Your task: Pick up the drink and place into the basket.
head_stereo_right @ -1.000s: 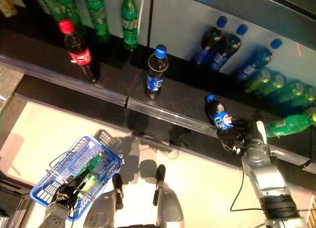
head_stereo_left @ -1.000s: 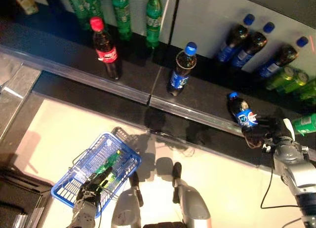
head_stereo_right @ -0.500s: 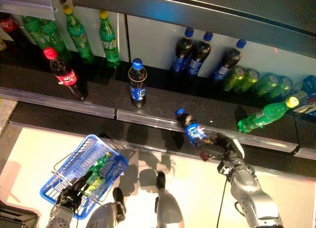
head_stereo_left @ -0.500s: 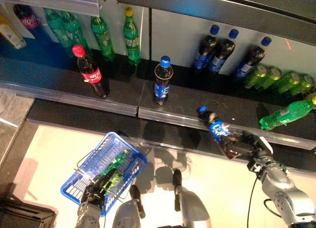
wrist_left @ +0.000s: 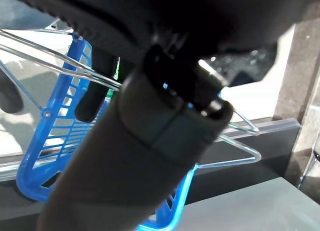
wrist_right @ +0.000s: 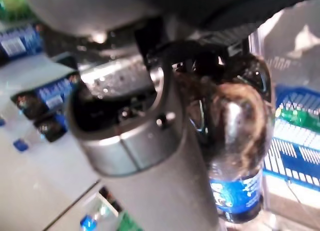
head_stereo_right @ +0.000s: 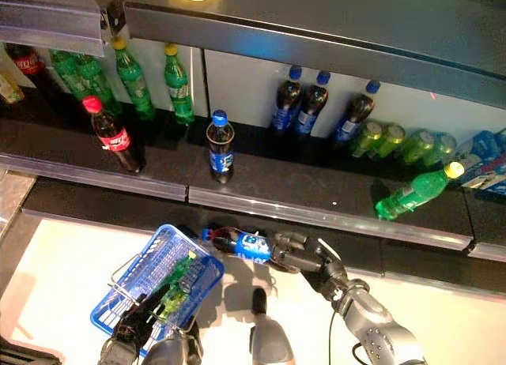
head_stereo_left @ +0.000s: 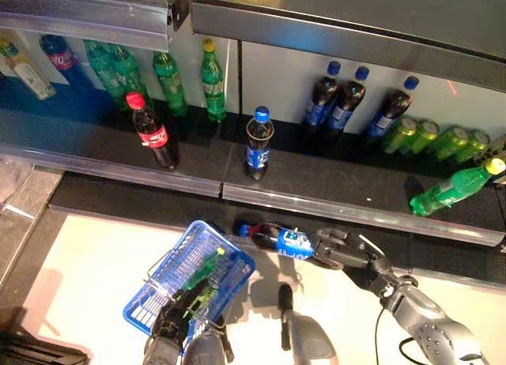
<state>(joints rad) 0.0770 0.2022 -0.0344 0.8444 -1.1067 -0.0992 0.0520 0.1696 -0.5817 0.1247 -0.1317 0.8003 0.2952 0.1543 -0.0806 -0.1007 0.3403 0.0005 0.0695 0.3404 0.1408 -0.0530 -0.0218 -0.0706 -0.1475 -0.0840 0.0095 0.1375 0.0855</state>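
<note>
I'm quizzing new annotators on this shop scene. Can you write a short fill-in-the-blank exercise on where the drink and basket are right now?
1. The right robot hand grips a dark cola bottle with a ____ cap.
2. That bottle lies nearly ____ in the hand, its cap towards the basket.
3. The left robot hand holds the blue wire basket by its ____.
4. Inside the basket lies a ____ bottle.

Missing words: blue; horizontal; handle; green

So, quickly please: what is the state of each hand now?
Left hand: shut on the blue basket's handle.
Right hand: shut on the cola bottle.
</note>
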